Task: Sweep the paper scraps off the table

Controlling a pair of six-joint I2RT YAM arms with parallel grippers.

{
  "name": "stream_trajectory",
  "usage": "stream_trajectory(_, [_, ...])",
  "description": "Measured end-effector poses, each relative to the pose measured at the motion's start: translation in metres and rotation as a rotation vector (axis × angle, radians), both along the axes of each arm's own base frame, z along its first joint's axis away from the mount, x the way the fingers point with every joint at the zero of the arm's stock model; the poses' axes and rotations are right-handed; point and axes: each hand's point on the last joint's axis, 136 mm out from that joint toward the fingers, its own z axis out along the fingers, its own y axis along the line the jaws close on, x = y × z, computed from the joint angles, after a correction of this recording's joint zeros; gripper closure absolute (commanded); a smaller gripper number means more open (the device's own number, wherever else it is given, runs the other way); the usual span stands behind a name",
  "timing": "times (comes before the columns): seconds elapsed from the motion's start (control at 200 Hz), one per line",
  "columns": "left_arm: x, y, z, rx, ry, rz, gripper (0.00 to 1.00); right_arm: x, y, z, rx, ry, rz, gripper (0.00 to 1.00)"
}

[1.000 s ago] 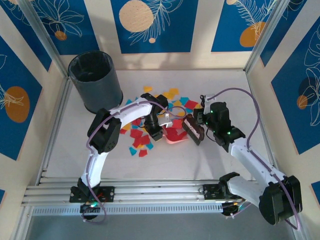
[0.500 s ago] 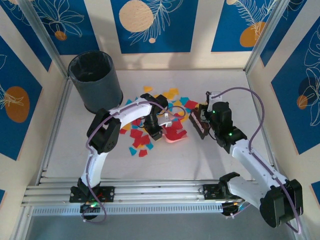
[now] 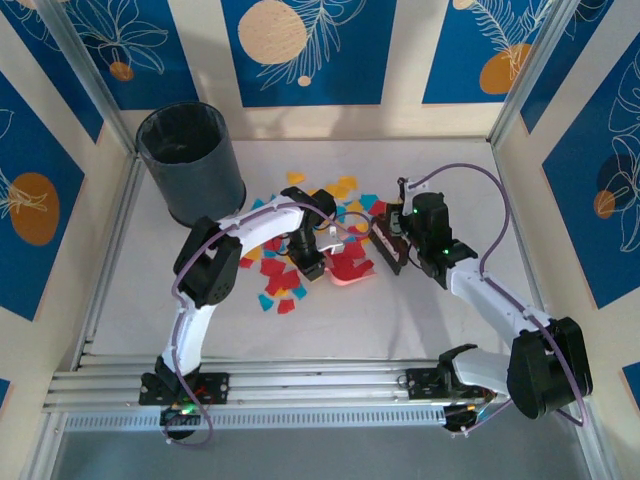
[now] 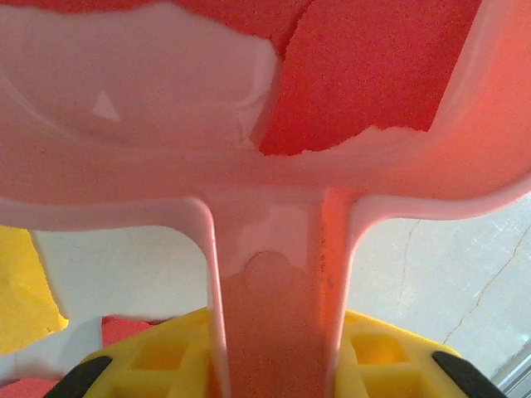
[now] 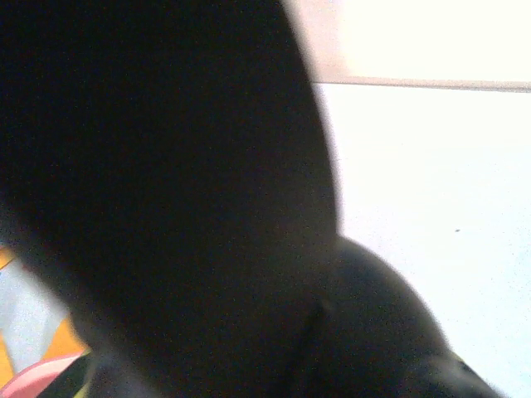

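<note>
Pink dustpan (image 4: 249, 124) handle is being clamped in the closed left gripper (image 4: 270, 369); brush (image 3: 388, 246) is being gripped by the shut right gripper (image 3: 408, 238); paper scraps (image 3: 343, 187) are being seen strewn on the table (image 3: 400, 320) around the pan, the closest just left of the brush; right arm nearer.

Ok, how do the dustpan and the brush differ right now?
The dustpan is pink, the brush dark. The dustpan lies left, its handle in the left gripper, red paper scraps inside it; the brush is to its right, in the right gripper. Both are gripped, amid loose scraps.
</note>
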Motion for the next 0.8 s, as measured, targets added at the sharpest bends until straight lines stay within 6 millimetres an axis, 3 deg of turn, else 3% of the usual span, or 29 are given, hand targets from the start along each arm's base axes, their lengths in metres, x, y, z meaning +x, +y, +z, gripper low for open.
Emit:
stream_trajectory(0.375, [0.001,-0.002,0.000,-0.012,-0.001,0.000,1.00,-0.017,0.019,0.002,0.062,0.030,0.101,1.00])
stream_trajectory(0.8, [-0.001,-0.006,0.003,-0.064,-0.024,-0.003,1.00,-0.029,0.012,0.021,0.091,-0.001,0.069,1.00])
